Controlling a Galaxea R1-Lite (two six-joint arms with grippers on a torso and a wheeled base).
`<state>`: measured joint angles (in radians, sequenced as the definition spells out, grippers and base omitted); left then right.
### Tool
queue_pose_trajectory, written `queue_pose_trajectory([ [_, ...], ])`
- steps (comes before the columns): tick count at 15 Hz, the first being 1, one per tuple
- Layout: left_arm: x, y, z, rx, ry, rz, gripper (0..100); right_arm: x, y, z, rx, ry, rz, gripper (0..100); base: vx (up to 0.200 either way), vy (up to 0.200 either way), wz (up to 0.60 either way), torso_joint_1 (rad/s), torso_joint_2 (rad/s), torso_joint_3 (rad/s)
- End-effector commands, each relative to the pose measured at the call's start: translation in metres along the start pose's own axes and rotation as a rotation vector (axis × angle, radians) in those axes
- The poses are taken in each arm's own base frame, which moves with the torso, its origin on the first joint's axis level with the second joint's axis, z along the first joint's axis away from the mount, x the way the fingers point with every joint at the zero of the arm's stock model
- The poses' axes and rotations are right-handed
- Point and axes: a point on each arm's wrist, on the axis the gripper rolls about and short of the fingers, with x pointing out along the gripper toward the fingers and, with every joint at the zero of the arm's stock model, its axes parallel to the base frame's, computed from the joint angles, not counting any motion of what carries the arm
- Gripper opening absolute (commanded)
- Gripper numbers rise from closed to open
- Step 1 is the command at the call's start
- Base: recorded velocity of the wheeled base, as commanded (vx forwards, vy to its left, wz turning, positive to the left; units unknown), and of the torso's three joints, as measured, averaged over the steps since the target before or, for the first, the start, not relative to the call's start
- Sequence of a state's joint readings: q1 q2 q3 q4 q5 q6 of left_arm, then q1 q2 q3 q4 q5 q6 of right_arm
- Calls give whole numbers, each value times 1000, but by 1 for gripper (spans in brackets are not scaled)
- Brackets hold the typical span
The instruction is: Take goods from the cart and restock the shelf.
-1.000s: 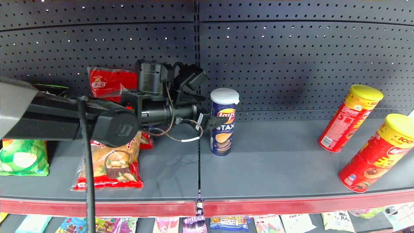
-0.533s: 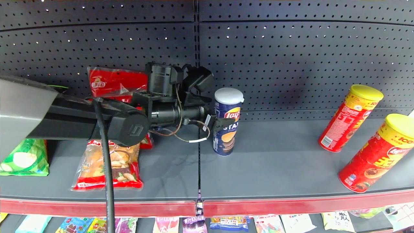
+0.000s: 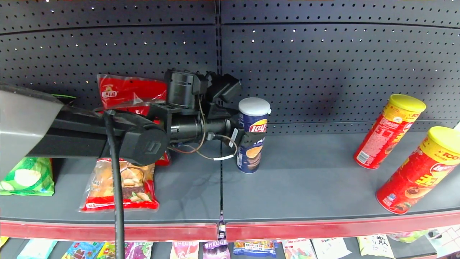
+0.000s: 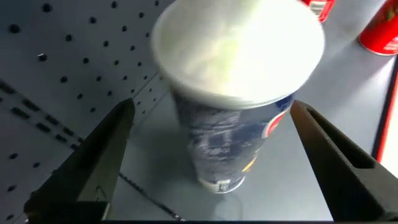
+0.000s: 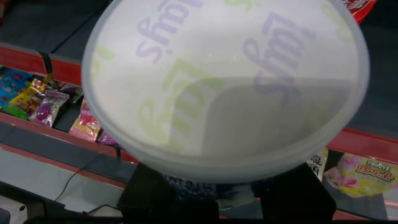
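A blue chip can [image 3: 253,117] with a white lid stands upright on the grey shelf [image 3: 309,180], near the pegboard back. My left gripper [image 3: 249,138] reaches in from the left and is open around the can's middle. In the left wrist view the can [image 4: 230,143] sits between the two fingers [image 4: 93,168] with a gap on each side. In the right wrist view my right gripper [image 5: 230,199] is shut on a second blue chip can, whose translucent lid [image 5: 224,81] lies close to the camera. Its black fingers [image 5: 165,196] flank the can's body below the lid.
Two red cans with yellow lids [image 3: 390,131] [image 3: 418,171] lean at the shelf's right end. Partly hidden by the arm lie a peanut bag [image 3: 122,187], a red bag [image 3: 125,93] and a green bag [image 3: 27,178]. Bare shelf lies between the blue can and the red cans.
My left arm pushed further right along the shelf. The blue can shifted slightly right early on, then stayed put, and the front finger now covers more of its label.
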<state>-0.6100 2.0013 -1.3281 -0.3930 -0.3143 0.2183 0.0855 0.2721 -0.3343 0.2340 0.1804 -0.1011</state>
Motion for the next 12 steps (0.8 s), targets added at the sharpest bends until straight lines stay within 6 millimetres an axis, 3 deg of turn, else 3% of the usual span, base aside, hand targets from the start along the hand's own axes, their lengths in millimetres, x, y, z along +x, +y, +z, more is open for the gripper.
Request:
queue_pose_trajectory([
  [1, 8, -5, 0, -14, 0, 0, 100, 0, 0, 0, 0, 1, 1, 0, 0, 0, 0, 0, 0, 0],
  [8, 27, -5, -2, -7, -1, 18, 100, 0, 0, 0, 1, -2, -1, 0, 0, 0, 0, 0, 0, 0],
  [9, 26, -6, -4, -7, 2, 11, 0, 0, 0, 0, 0, 0, -1, 0, 0, 0, 0, 0, 0, 0],
  [12, 17, -9, -6, -15, 14, -21, 0, 0, 0, 0, 1, -3, -1, 0, 0, 0, 0, 0, 0, 0],
])
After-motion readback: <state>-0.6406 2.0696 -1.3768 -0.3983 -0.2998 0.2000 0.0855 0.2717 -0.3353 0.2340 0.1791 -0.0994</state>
